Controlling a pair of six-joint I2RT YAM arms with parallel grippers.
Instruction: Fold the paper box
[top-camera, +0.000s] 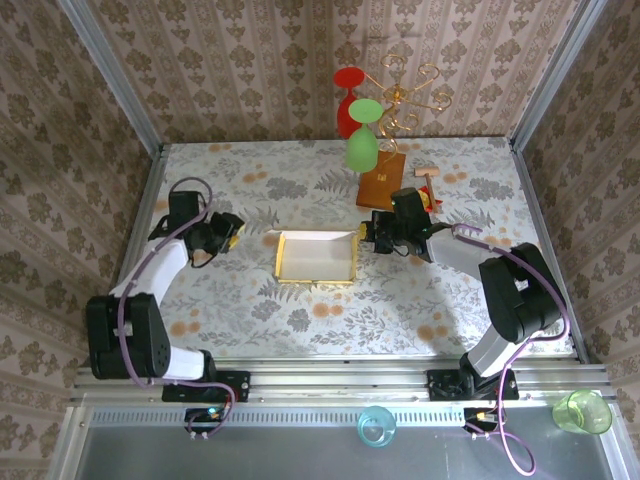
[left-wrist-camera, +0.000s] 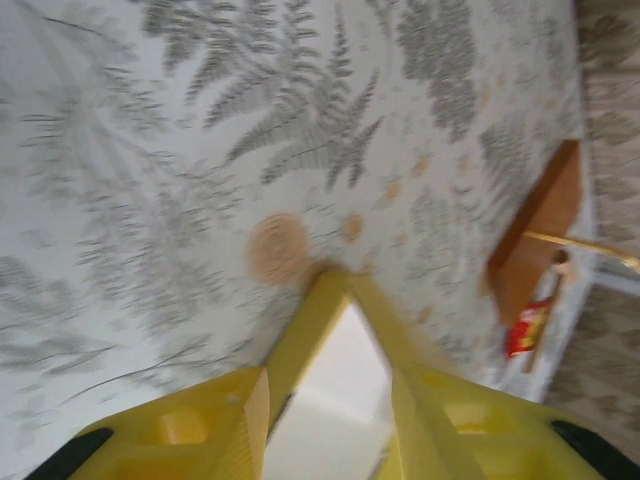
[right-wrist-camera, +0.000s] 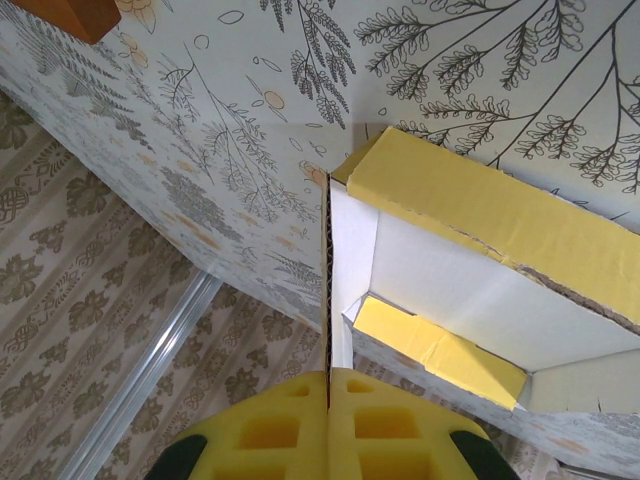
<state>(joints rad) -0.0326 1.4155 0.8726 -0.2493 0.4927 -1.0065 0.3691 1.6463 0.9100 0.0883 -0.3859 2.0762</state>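
1. Paper box (top-camera: 316, 256): sits in the middle of the tabletop (top-camera: 250, 310) as a shallow open tray, white inside facing up, yellow rim around it, between the two end effectors.
2. Near long wall: standing upright, as is the far one.
3. Left end effector (top-camera: 228, 232): just beside the box's left end, fingers (left-wrist-camera: 220, 420) spread, nothing clamped between them; in the left wrist view a box corner shows ahead through the gap.
4. Right end effector (right-wrist-camera: 328, 385): pressed together on the thin cardboard edge of the box's right end wall, pinching it upright.
5. Done, judging by how things lie: both long walls raised, one yellow tab folded inward at the right corner.
6. Left to do, most likely: raising and tucking the left end, where a white flap seems to lie outward, and locking the right end wall in place; looks roughly halfway.
7. Farther back: wooden block (top-camera: 382, 185) carrying a wire stand (top-camera: 405, 95), with a small red-yellow packet (top-camera: 432, 203) just beside it, both apart from the box.
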